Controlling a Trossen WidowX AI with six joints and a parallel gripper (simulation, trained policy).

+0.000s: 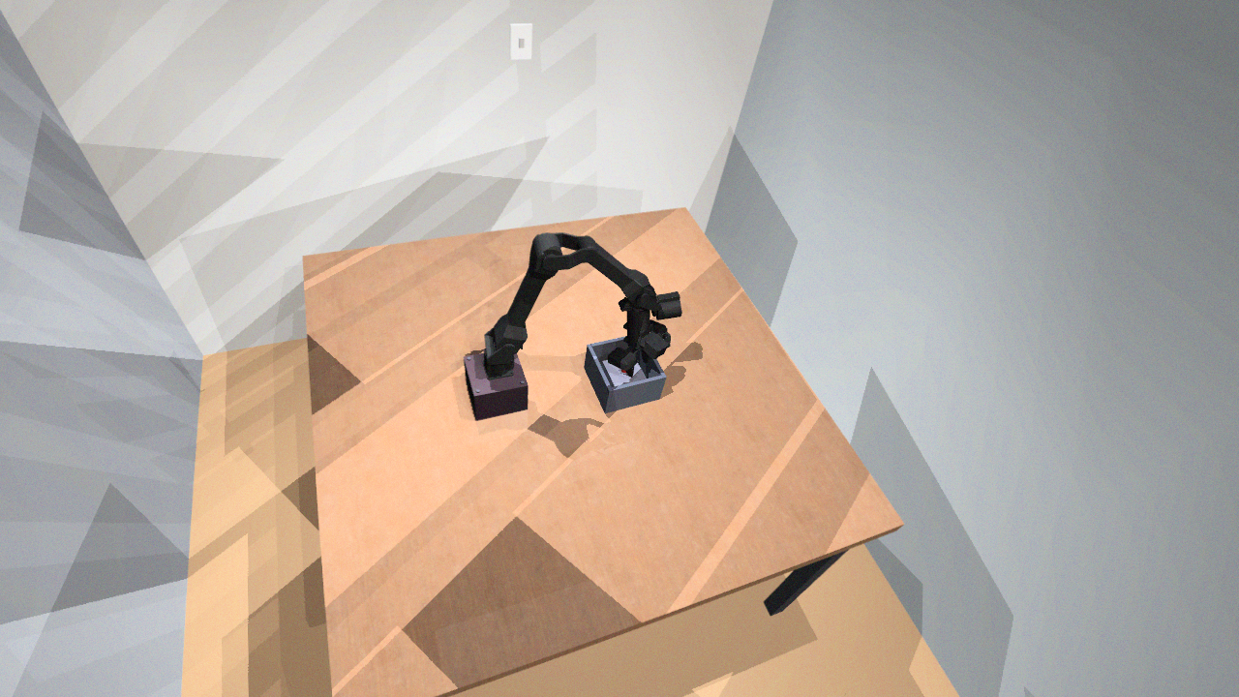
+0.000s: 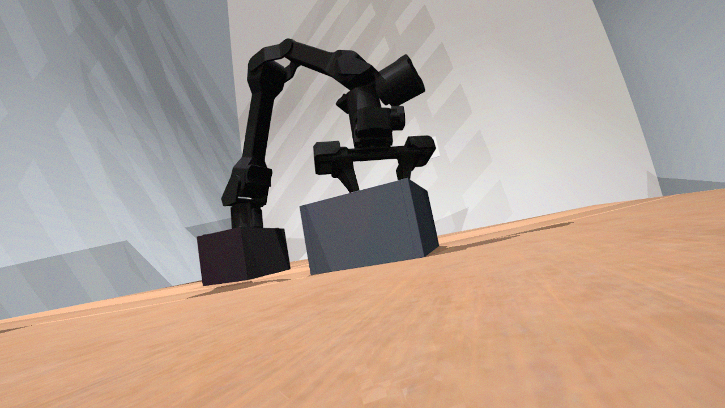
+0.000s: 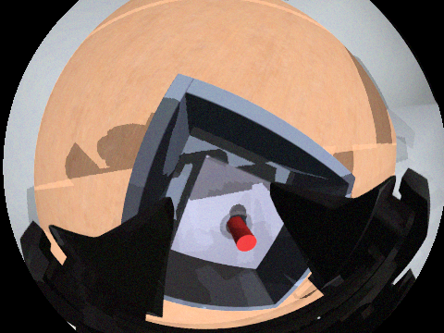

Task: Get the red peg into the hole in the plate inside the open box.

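The gripper [image 1: 638, 356] [image 2: 379, 183] [image 3: 221, 197] stands wide open, holding nothing; the red peg [image 3: 241, 232] stands in the box [image 1: 636, 398] [image 2: 362, 223] [image 3: 259, 108] at the plate's hole, its depth unclear. Best lift straight up, clearing peg and walls.

red peg [image 3: 242, 234]: smooth, plastic-looking, its end face evenly coloured
open box [image 1: 636, 395] [image 2: 362, 225] [image 3: 259, 108]: smooth, matt, like painted board or plastic
plate [image 3: 203, 233]: smooth, pale, matt
jaws [image 1: 634, 364] [image 2: 379, 185]: black, matt, like plastic
surface [image 1: 485, 485] [image 2: 405, 314] [image 3: 222, 51]: wood-look, faint grain, low sheen
base block [image 1: 499, 404] [image 2: 222, 257]: dark, smooth, matt; material uncertain
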